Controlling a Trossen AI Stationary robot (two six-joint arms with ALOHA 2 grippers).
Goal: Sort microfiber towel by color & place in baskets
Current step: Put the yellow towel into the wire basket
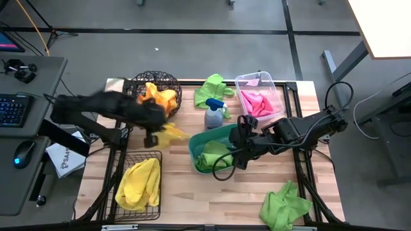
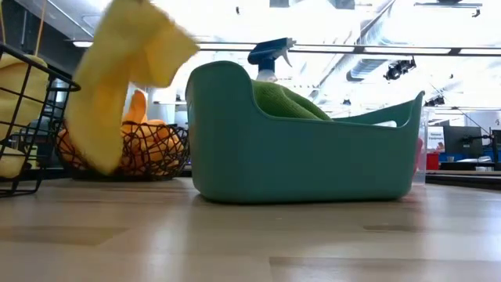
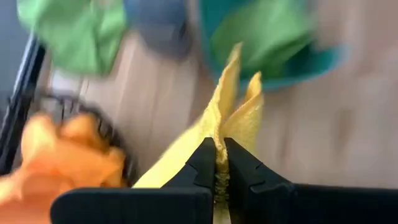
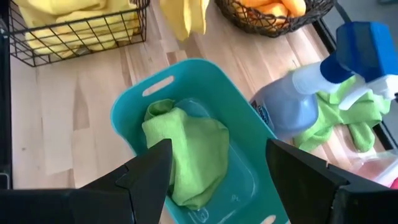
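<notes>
— Gripping what, that left gripper [image 3: 219, 163]?
— A soft yellow microfiber cloth [image 3: 231, 115], pinched between its clenched fingers and lifted off the wooden table [image 1: 192, 205], between the round dark wire basket [image 1: 157, 86] of orange cloths [image 1: 162, 97] and the teal plastic tub [image 1: 215, 138].
— And the right gripper [image 4: 217, 165]?
— Partly open, holding nothing, above the lime green cloth [image 4: 189, 152] lying in that tub.
</notes>
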